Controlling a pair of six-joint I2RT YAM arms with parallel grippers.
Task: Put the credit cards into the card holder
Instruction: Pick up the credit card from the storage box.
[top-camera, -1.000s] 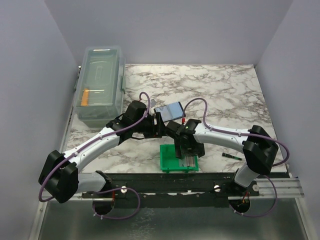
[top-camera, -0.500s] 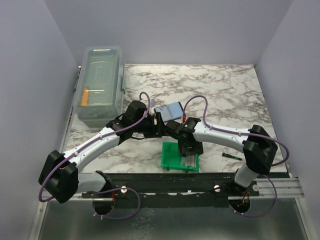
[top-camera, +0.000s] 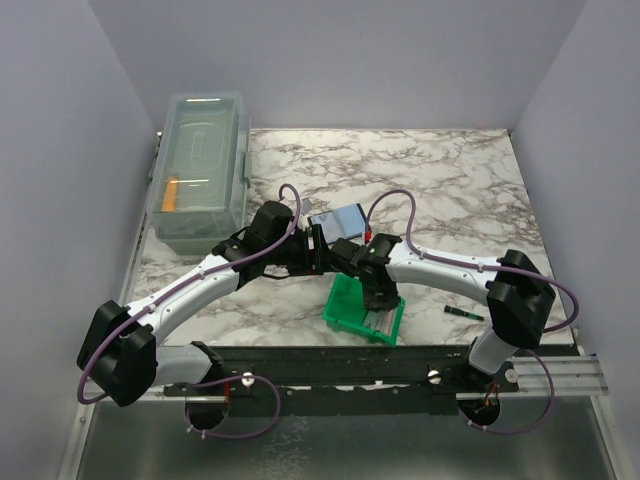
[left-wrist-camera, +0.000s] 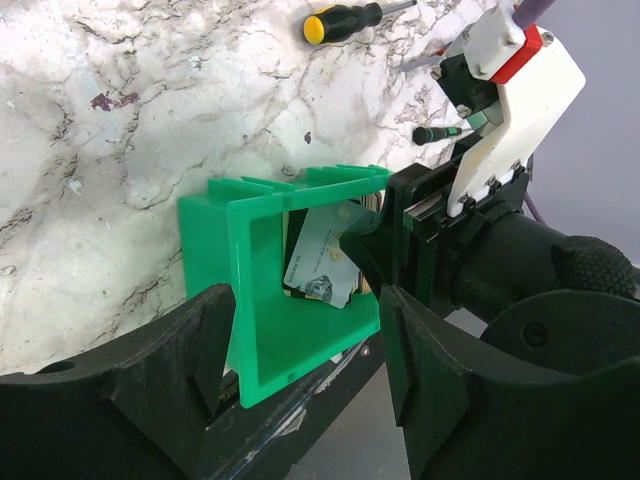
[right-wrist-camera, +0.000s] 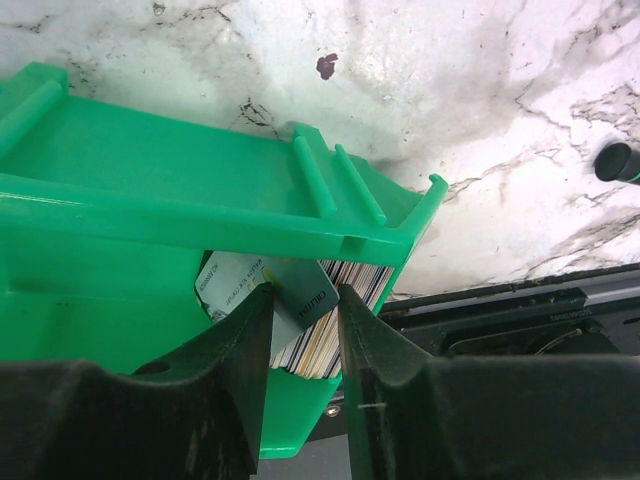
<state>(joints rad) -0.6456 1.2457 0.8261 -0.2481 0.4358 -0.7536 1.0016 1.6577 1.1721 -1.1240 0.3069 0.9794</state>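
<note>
Since a second ago the green bin (top-camera: 362, 312) has swung askew and tipped up. Inside it sit the credit cards (left-wrist-camera: 320, 262), with the right gripper (right-wrist-camera: 303, 296) still closing on them. The card holder (top-camera: 337, 220) lies at 12 o'clock from the bin, so I judge the loading barely begun. The left gripper (left-wrist-camera: 305, 300) hovers with its fingers spread and holds nothing. The bin wall hides how many cards will be pinched, and the holder's pockets are too small to read.
</note>
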